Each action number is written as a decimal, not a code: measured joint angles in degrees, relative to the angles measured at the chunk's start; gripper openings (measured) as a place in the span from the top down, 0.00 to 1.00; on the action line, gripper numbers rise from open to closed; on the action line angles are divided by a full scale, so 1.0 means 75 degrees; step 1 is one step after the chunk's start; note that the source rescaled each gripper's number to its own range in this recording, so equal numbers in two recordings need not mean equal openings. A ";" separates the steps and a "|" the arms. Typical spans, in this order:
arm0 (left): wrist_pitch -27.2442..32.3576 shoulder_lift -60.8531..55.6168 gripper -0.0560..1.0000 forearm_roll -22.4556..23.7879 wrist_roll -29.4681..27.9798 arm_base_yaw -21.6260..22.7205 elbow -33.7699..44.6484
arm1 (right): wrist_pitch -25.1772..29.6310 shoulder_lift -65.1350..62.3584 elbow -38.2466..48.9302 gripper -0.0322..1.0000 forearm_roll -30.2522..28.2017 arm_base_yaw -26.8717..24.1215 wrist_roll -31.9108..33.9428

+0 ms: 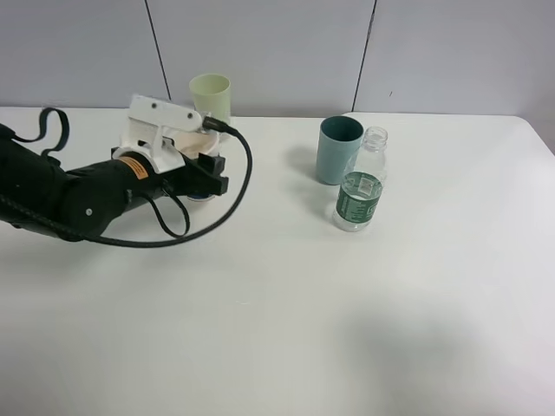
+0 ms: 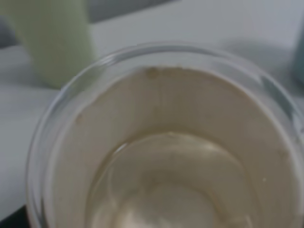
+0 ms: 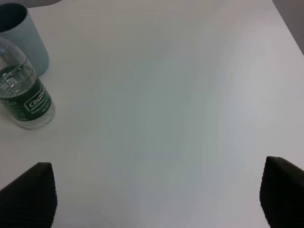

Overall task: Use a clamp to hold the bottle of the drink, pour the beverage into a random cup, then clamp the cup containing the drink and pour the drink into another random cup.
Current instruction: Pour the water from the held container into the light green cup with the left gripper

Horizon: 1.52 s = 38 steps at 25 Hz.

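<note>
My left gripper [image 1: 206, 173] is shut on a clear cup [image 1: 192, 144] at the back left of the table. In the left wrist view this cup [image 2: 166, 142] fills the frame, with pale liquid in its bottom. The gripper's fingers are hidden there. A pale green cup [image 1: 210, 95] [image 2: 52, 38] stands just behind it. The open bottle [image 1: 360, 186] [image 3: 26, 97], with a green label and some drink left, stands upright at centre right. It is close against a teal cup [image 1: 338, 149] [image 3: 23, 33]. My right gripper [image 3: 156, 199] is open over bare table, out of the exterior view.
The left arm [image 1: 78, 195] and its black cable [image 1: 238, 186] lie across the left of the white table [image 1: 277, 329]. The grey wall [image 1: 277, 43] rises right behind the table's back edge.
</note>
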 joint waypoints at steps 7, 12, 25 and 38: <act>0.1279 -0.0252 0.90 -0.0023 0.0030 0.1241 -0.0676 | 0.0000 0.0000 0.0000 0.33 0.0000 0.0000 0.0000; 0.1890 -0.0259 0.90 -0.0796 0.1013 0.1846 -0.1484 | 0.0000 0.0000 0.0000 0.33 0.0000 0.0000 0.0000; 0.2425 -0.0194 0.90 -0.2383 0.4297 0.2198 -0.3202 | 0.0000 0.0000 0.0000 0.33 0.0000 0.0000 0.0000; 0.2816 0.0760 0.90 -0.5160 0.7875 0.2281 -0.4288 | 0.0000 0.0000 0.0000 0.33 0.0000 0.0000 0.0000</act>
